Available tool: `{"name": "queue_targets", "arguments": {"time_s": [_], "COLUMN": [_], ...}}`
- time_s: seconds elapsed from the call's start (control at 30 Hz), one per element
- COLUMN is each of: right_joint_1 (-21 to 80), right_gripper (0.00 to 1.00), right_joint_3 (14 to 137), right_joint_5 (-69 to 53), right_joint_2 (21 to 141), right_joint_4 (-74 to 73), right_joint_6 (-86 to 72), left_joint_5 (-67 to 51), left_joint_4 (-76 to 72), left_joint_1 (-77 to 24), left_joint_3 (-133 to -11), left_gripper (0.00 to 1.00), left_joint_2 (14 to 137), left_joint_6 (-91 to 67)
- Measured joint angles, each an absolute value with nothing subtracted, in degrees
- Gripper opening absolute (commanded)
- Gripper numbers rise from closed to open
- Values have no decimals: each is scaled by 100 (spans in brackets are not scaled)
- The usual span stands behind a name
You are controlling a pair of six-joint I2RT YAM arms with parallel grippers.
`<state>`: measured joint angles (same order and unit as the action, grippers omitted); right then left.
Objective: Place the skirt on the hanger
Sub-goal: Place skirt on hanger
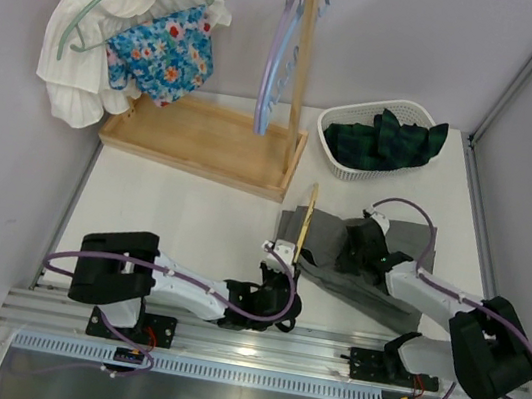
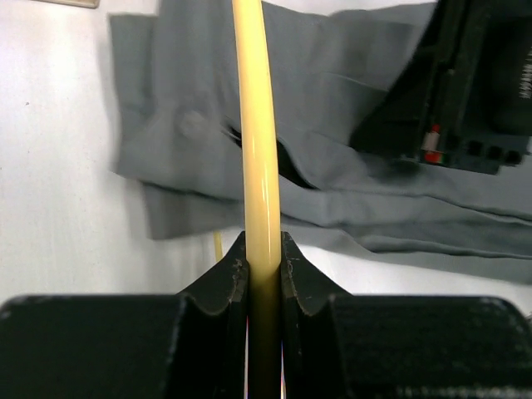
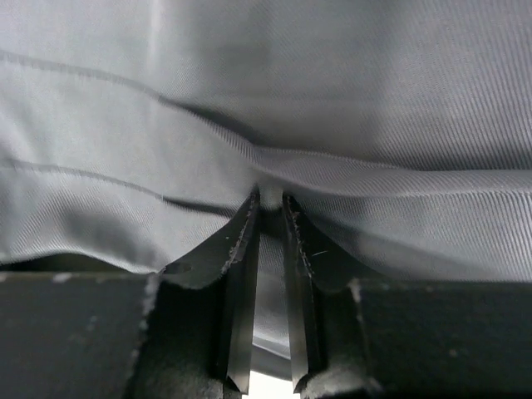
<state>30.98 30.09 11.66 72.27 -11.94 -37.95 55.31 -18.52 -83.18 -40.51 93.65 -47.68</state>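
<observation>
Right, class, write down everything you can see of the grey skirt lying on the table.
The grey skirt is plain, finely woven cloth with long stitched folds and a button-like bump near one end. It lies creased on the white table, right of centre. The right gripper is part open, its fingertips down on it. The cream hanger, held in the left gripper, crosses its left end; whether they touch is unclear.
</observation>
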Motion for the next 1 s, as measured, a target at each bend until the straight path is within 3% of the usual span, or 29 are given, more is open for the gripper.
{"name": "queue_targets", "arguments": {"time_s": [0.37, 0.57, 0.83, 1.0], "right_joint_1": [3756, 3861, 3640, 3433], "right_gripper": [15, 16, 24, 22], "right_joint_3": [3411, 3441, 3448, 3535], "right_joint_5": [716, 458, 578, 810], "right_joint_2": [8471, 8503, 6488, 5374], "right_joint_4": [530, 692, -462, -1232], "right_joint_6": [-3948, -3942, -3859, -3817], "left_joint_5": [5286, 5175, 5151, 5076], "left_joint_4": [-2029, -2182, -2259, -2471], "left_joint_1": [-8256, -8230, -8219, -8206], "left_joint_3": [-3854, -3756, -3756, -3756], "left_gripper": [0, 0, 0, 0], "left_joint_2": [9459, 9459, 9459, 9459], "left_joint_6": [-4762, -4777, -4744, -4525]}}
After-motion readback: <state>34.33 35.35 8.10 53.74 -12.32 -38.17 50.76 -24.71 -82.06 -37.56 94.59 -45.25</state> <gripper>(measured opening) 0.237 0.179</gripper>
